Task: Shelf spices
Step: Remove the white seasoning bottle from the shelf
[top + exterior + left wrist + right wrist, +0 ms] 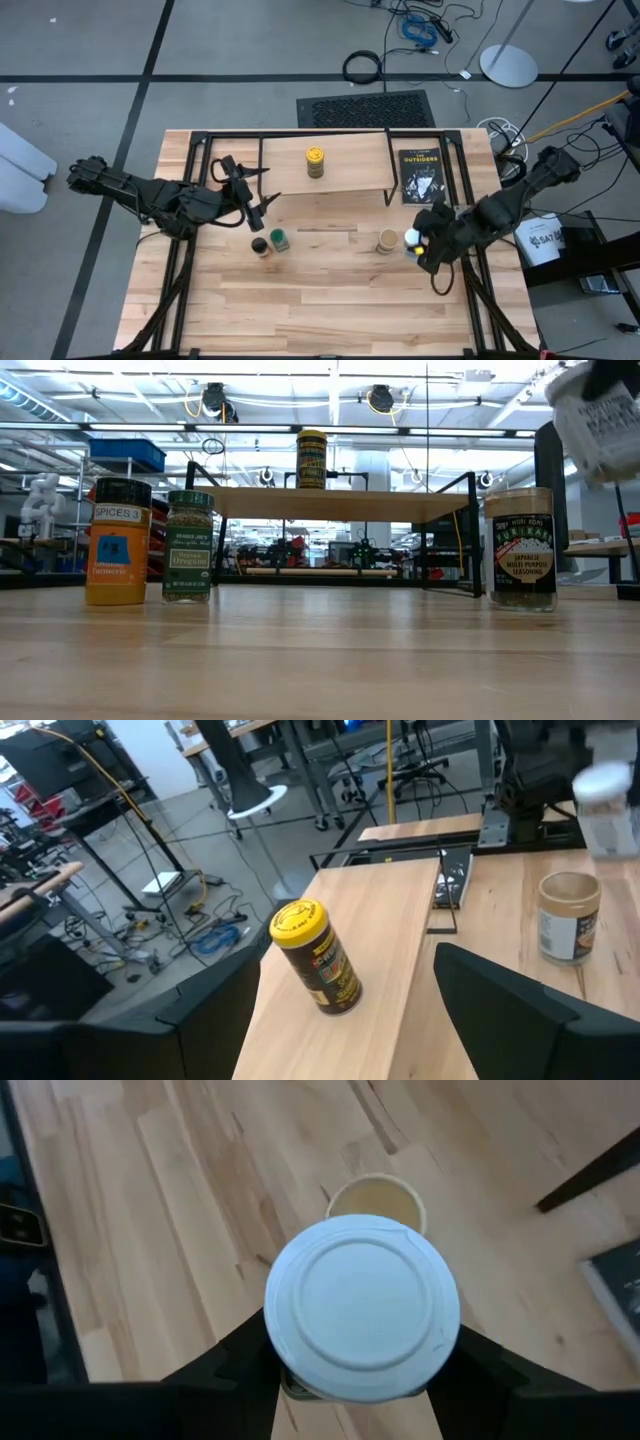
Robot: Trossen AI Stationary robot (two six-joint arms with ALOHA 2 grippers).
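Note:
The shelf [350,165] stands at the table's far side, and a yellow-lidded jar [315,160] stands upright on its board. My left gripper [255,197] is open by the shelf's left end; its wrist view shows the yellow-lidded jar [315,955] just ahead of its fingers. My right gripper [422,243] is shut on the white-lidded jar [362,1308] at the table's right. The tan-lidded jar [387,240] stands on the table right beside it. The dark-lidded jar [260,246] and the green-lidded jar [279,239] stand together left of centre. My right gripper pinches the white-lidded jar between its two fingers [232,1360], one on each side of the body just under the lid [300,1380]. The fingers come from above, pointing down. The jar [598,415] is lifted clear of the table and is tilted.
A black book [418,175] lies flat at the shelf's right end. The shelf's black legs [470,540] stand behind the tan-lidded jar [520,550]. The near half of the tabletop [330,310] is bare wood.

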